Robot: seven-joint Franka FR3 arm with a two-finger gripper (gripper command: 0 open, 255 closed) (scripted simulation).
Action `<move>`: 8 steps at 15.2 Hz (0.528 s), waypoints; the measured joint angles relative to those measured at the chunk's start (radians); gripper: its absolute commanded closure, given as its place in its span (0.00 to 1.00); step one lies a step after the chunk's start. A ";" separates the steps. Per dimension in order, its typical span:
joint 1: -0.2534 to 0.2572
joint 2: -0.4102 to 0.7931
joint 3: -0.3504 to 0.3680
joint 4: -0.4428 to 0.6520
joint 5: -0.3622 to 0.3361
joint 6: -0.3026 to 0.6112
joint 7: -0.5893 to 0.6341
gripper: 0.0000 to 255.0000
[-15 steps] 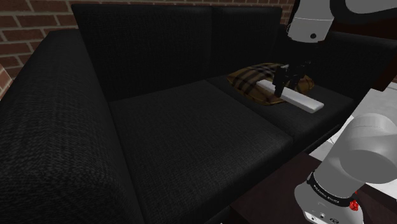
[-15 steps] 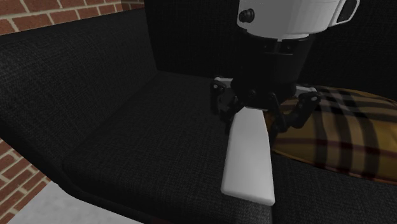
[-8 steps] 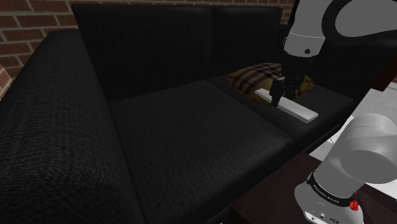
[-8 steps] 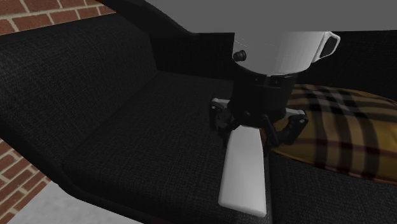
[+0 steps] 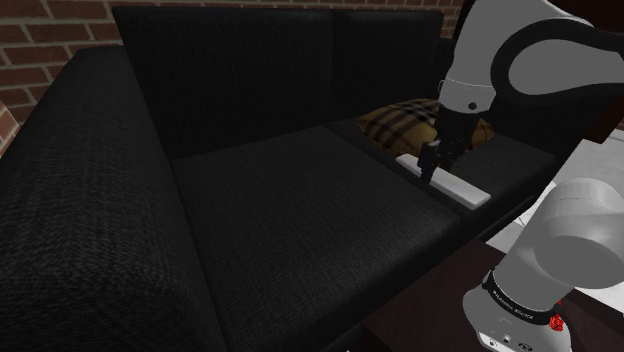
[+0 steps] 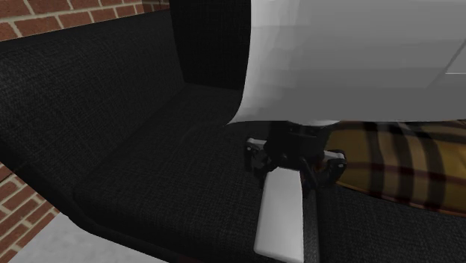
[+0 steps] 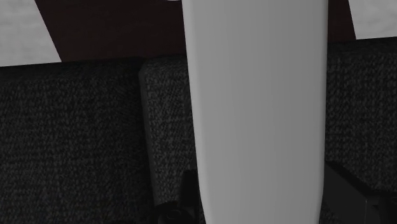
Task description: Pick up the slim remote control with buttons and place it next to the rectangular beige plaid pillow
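Observation:
A slim, plain white remote (image 5: 457, 187) is clasped at its far end by my black gripper (image 5: 430, 172), which is shut on it. It hangs flat and very low over the black sofa seat (image 5: 300, 200), along the seam between two cushions; whether it touches the fabric I cannot tell. The brown-and-beige plaid pillow (image 5: 402, 122) lies just behind it against the backrest. In the second exterior view the remote (image 6: 280, 217) points toward the camera under the gripper (image 6: 296, 170), with the pillow (image 6: 396, 168) to its right. In the wrist view the remote (image 7: 254, 108) runs between the fingers (image 7: 186, 198).
The black sofa's backrest (image 5: 250, 70) and wide armrest (image 5: 80, 200) enclose the seat. A brick wall (image 5: 40, 30) stands behind. My stand (image 5: 520, 310) and a dark low surface (image 5: 430, 300) sit at the sofa's front edge.
The arm has come down and drawn the held remote away from above the pillow, toward the seat's front. The remote now hangs much lower over the cushion.

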 measured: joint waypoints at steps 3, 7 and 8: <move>0.002 -0.001 0.003 -0.040 0.003 0.039 0.001 1.00; 0.001 0.001 0.002 -0.092 0.003 0.092 -0.001 1.00; 0.004 -0.005 0.005 -0.109 0.005 0.103 0.002 1.00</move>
